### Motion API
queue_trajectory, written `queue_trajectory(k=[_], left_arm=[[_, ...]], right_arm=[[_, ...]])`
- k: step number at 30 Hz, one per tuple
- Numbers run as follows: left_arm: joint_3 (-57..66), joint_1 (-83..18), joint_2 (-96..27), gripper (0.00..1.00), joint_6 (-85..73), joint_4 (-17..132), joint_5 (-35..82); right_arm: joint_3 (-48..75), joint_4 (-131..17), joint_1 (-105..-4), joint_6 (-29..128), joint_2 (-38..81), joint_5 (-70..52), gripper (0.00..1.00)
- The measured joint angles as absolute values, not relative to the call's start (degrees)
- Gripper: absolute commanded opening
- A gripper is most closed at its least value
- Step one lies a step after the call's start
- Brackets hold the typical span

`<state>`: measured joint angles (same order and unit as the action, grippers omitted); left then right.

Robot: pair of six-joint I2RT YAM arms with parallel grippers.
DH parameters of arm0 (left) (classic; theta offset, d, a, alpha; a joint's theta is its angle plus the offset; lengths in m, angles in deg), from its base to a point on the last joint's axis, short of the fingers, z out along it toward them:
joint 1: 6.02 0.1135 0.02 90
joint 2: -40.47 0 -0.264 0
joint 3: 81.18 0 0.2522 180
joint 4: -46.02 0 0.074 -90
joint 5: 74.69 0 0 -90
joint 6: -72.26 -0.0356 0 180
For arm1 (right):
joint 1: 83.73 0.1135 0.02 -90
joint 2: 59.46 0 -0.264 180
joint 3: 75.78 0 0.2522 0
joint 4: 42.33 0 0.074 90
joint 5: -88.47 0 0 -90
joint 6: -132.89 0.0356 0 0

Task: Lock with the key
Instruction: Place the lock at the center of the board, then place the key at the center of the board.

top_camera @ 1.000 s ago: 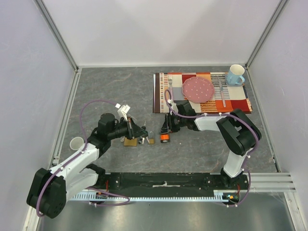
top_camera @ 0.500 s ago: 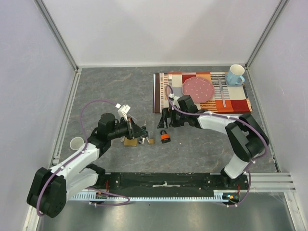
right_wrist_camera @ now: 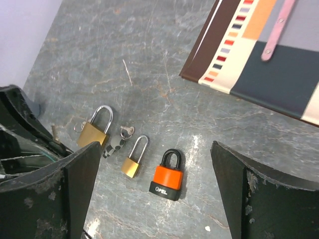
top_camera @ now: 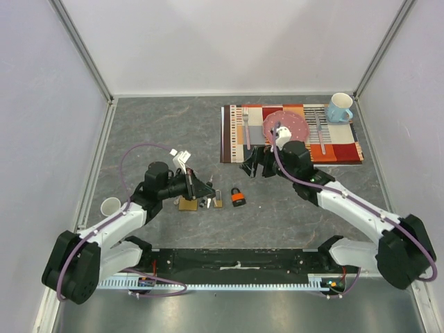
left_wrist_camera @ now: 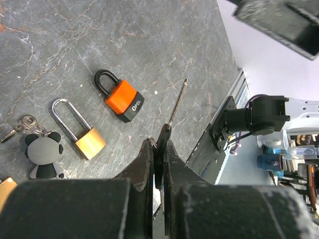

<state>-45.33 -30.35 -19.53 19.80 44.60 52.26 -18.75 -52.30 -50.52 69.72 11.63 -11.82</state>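
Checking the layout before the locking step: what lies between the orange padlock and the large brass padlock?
In the right wrist view, a small brass padlock and a key bunch lie between the orange padlock and the large brass padlock.

L tool (top_camera: 201, 189) pinched shut, held low, R tool (top_camera: 253, 161) jaws wide apart, arm extended fwd

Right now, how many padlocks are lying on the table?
3, in a row, left to right in the top view: a large brass padlock, a small brass long-shackle padlock, and an orange-and-black padlock. None appears hidden.
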Motion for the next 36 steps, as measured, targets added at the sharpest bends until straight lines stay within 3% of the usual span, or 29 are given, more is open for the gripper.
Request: queue_trajectory(k=[10,32,36], left_arm=[[-45.3,-31.0,-25.2,0.02,21.8,40.5,53.4],[-31.1,-38.9,-49.2,0.02,21.6,45.7,49.1],[-30.6,-39.3,-50.5,0.1,21.1,47.9,47.3]], right_arm=[[-23.8,-50.5,-50.5,70.6,-1.5,-3.1,0.98],[-24.2,-51.0,-50.5,70.6,-0.6,-1.7,0.98],[-24.2,-51.0,-50.5,70.6,-0.5,-1.7,0.98]])
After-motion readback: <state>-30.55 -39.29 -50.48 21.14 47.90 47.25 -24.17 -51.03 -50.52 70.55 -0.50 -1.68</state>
